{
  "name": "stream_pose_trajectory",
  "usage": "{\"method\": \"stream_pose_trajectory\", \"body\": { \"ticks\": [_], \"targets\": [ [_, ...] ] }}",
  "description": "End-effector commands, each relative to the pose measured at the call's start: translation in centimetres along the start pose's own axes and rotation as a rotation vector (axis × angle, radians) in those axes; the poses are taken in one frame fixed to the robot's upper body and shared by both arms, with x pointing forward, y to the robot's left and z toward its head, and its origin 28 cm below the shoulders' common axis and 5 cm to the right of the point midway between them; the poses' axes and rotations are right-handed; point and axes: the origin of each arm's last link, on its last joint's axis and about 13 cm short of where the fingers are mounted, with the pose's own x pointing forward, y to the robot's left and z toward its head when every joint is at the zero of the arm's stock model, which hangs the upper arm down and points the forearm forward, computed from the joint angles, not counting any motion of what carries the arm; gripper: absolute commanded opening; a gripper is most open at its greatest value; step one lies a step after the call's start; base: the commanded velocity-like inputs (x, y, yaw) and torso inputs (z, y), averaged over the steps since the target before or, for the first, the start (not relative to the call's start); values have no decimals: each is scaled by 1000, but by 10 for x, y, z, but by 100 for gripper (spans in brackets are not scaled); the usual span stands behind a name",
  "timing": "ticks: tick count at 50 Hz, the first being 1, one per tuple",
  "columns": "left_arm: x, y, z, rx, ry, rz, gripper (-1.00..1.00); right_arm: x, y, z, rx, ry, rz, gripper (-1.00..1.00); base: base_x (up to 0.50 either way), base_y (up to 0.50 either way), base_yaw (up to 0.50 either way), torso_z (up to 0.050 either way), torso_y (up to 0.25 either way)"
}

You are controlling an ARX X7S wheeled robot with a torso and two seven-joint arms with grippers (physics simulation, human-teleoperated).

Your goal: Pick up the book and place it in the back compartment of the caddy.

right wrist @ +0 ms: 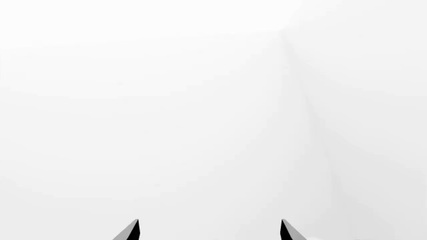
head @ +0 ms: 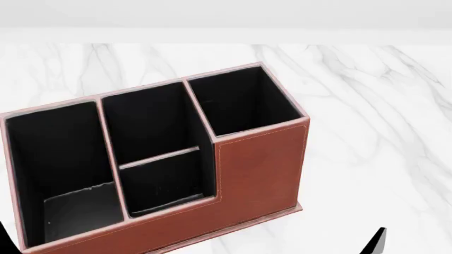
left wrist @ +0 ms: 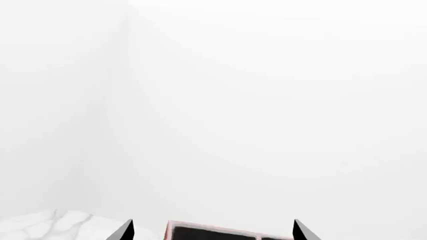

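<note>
In the head view, nearest the camera, a black fingertip of the right gripper pokes in at the bottom edge, right of the caddy and apart from it. The caddy stands on the white marble table, its reddish-brown front wall facing the camera and its taller end to the right. The back compartment lies behind the thin cross divider and is only black lining inside. The book does not show in any view.

In the left wrist view, the left gripper has its two fingertips spread wide with nothing between them; the caddy's rim lies beyond them. The right wrist view shows its fingertips equally wide apart, holding nothing, against blank white.
</note>
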Motion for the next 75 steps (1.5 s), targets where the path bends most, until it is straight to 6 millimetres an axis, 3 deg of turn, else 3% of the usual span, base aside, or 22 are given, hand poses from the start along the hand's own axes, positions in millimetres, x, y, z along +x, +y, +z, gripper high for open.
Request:
{"method": "stream_pose_trajectory", "body": {
  "ticks": [1, 14, 37, 62, 75],
  "targets": [
    [6, 9, 5, 46, 4, 17, 100, 0, -1, 2, 6, 0, -9, 100, 0, 0, 0, 0, 0],
    [26, 28, 31, 143, -58, -49, 100, -1, -1, 1, 6, 9, -7, 100, 0, 0, 0, 0, 0],
    [61, 42, 19, 166, 4, -257, 100, 2, -1, -5, 3, 23, -3, 100, 0, 0, 0, 0, 0],
    [103, 30, -22, 132, 206, -533, 100, 2, -1, -7, -2, 20, -4, 100, 0, 0, 0, 0, 0],
    [95, 19, -39, 153, 354, -714, 100, 2, -1, -6, -3, 21, -6, 100, 0, 0, 0, 0, 0]
  ]
}}
